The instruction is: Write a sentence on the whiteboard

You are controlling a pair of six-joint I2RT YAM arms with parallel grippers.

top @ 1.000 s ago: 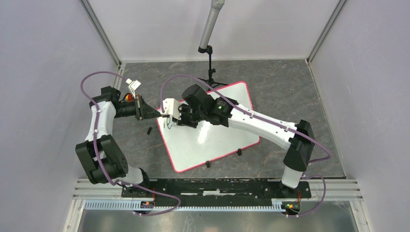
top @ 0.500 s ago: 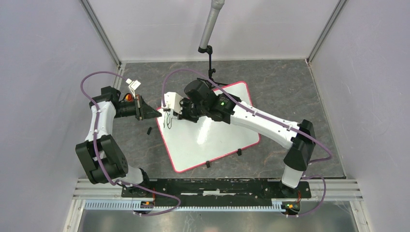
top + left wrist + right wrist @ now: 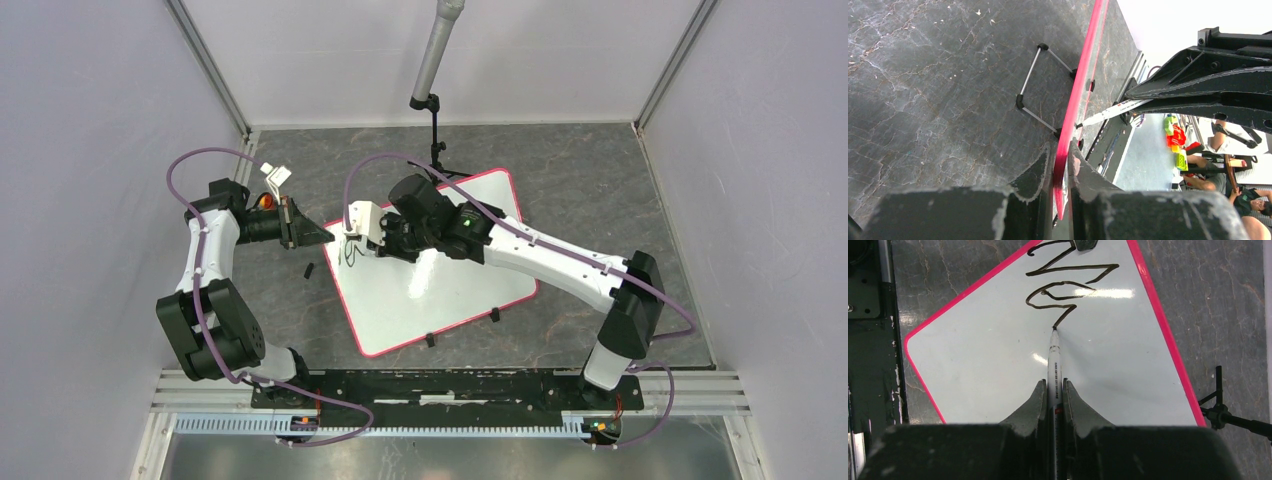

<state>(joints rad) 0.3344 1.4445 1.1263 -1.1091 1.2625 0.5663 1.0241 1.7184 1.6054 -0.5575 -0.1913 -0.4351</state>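
The right gripper (image 3: 1054,386), clenching the marker (image 3: 1054,352), is moving further along the whiteboard (image 3: 973,370), so the sentence (image 3: 1068,290) is growing; the left gripper (image 3: 1060,152) is pinching its rim.

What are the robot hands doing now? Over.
Left hand shut on board rim. Right hand shut on marker, tip on board. Writing started, few strokes. Nothing in the way.

The left arm (image 3: 205,258) is reaching forward, the left gripper (image 3: 1060,150) pinching the whiteboard (image 3: 1084,75) rim; the right arm (image 3: 540,260) is stretching across to the left, the right gripper (image 3: 1054,385) clamping a marker (image 3: 1054,355)
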